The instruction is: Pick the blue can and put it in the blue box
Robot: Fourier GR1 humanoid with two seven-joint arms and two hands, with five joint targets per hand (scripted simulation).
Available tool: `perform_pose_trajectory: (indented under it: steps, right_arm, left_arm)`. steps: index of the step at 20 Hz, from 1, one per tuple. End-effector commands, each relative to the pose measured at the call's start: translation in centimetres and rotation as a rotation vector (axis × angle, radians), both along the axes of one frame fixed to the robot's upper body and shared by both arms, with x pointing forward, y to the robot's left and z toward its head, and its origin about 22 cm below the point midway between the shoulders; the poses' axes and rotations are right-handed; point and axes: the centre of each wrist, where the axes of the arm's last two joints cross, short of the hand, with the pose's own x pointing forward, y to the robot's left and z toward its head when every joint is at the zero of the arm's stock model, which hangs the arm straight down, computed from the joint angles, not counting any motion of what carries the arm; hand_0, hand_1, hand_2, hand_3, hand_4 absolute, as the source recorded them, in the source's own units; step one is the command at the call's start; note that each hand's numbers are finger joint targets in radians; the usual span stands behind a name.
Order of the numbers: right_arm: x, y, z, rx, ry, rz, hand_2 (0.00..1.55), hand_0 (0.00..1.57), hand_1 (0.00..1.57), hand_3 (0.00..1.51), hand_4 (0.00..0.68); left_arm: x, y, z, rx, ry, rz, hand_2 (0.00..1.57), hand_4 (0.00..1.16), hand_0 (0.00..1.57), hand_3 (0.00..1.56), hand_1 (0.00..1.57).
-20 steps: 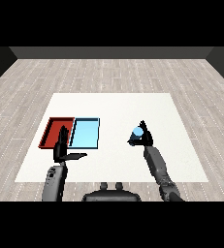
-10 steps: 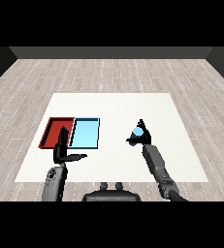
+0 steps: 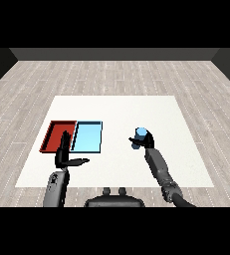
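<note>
A blue can [image 3: 141, 133] is held upright above the white table [image 3: 116, 112], right of centre, with my right hand [image 3: 145, 142] curled round its lower part. Only the can's top shows above the fingers. The light blue tray [image 3: 87, 136] lies to the left of the can, a short gap away, with nothing in it. My left hand [image 3: 64, 154] is raised at the near left, fingers straight up and thumb out to the right, in front of both trays and holding nothing.
A red tray [image 3: 58, 134] lies against the left side of the light blue tray. My left hand's fingers overlap its near right corner in the view. The white table ends in wooden floor on all sides.
My right hand has closed round the blue can and begun to raise it. The left hand has stayed where it was.
</note>
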Motion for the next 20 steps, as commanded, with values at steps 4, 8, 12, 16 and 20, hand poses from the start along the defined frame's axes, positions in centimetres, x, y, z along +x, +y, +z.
perform_pose_trajectory:
  steps: [4,8,12,16,20]
  right_arm:
    - [0.8,-0.3,1.5,-0.036,0.004,-0.001,1.45,1.46,1.46,1.42,0.523]
    - [-0.4,0.9,1.3,-0.075,-0.084,0.013,1.47,1.46,1.46,1.32,0.448]
    - [1.4,1.9,3.7,-0.145,-0.171,0.027,1.47,1.45,1.45,1.34,0.486]
    - [0.8,2.5,6.2,-0.131,-0.223,0.045,1.48,1.46,1.46,1.35,0.518]
    - [2.2,2.0,7.8,-0.128,-0.247,0.084,1.49,1.46,1.46,1.39,0.525]
  left_arm:
    - [0.8,-1.0,1.2,0.012,-0.023,-0.007,0.0,0.0,0.0,0.0,0.0]
    - [1.0,-1.4,1.5,0.03,-0.004,-0.008,0.0,0.0,0.0,0.0,0.0]
    - [0.1,-0.8,1.1,0.008,0.018,-0.018,0.0,0.0,0.0,0.0,0.0]
    - [-0.1,-1.5,-0.1,0.004,0.026,-0.054,0.0,0.0,0.0,0.0,0.0]
    - [-0.1,-3.8,0.1,-0.002,0.036,-0.115,0.0,0.0,0.0,0.0,0.0]
